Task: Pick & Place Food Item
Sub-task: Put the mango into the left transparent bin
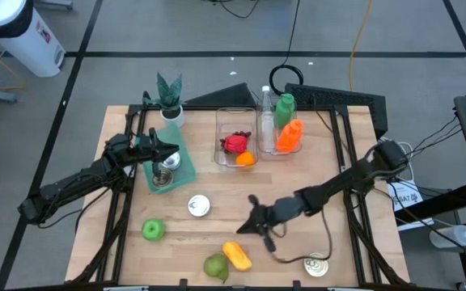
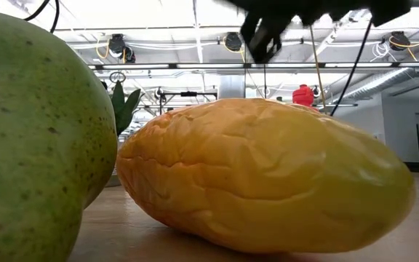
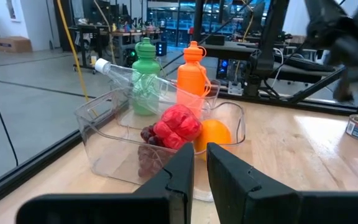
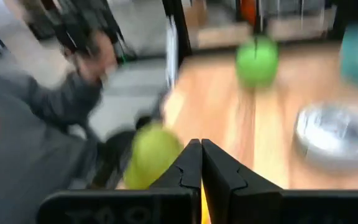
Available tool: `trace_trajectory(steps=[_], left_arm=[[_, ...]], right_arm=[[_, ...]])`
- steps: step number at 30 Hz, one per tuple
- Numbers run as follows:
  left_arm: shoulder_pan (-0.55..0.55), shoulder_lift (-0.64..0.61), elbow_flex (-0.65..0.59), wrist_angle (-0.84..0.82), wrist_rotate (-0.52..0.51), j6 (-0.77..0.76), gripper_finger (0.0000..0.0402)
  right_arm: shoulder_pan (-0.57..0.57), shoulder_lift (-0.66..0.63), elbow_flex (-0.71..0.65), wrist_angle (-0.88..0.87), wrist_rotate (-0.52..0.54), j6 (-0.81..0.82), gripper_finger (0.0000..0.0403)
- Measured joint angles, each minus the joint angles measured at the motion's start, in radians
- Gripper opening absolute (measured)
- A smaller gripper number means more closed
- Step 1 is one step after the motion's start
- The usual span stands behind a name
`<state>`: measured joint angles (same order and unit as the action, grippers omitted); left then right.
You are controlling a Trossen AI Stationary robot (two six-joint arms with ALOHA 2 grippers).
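Yellow-orange and wrinkled, the mango (image 1: 236,255) lies on the wooden table (image 1: 314,210) near its front edge, just below and slightly left of my right claw (image 1: 255,222) as I look down from above; the two are close but apart. That right claw has its fingers pressed together and I see nothing between them. In the low view the mango (image 2: 268,178) fills most of the frame, with the claw hanging dark above it. Touching the mango on its left is a green pear-like fruit (image 1: 215,266), which the right wrist camera shows blurred just past the closed fingertips (image 4: 191,163). Farther left of the right claw sits a green apple (image 1: 153,230), and between them, a little farther back, a round tin (image 1: 198,205). Another tin (image 1: 317,264) lies to the right of this claw near the front edge. My left claw (image 1: 171,151) is over the teal tray (image 1: 180,166) at the table's left, its fingers slightly apart. To its right stands a clear bin (image 1: 226,123) holding a red fruit (image 1: 235,144) and an orange (image 1: 245,159), and beside that a second clear bin (image 1: 294,151) with a clear bottle (image 1: 266,113), a green bottle (image 1: 285,109) and an orange bottle (image 1: 289,136). A potted plant (image 1: 169,99) stands behind the left claw.
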<state>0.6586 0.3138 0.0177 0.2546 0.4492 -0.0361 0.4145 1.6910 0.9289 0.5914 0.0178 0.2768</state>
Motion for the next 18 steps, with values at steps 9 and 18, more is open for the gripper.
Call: trace_trajectory(steps=[9,18], left_arm=[[0.0,0.0,0.0,-0.008,-0.001,-0.002,0.0051],[0.0,0.0,0.0,-0.025,-0.006,0.029,0.0051]], right_arm=[[0.013,0.152,0.222,-0.285,-0.223,0.195,0.0],[0.027,0.18,0.246,-0.287,-0.25,0.347,0.0]])
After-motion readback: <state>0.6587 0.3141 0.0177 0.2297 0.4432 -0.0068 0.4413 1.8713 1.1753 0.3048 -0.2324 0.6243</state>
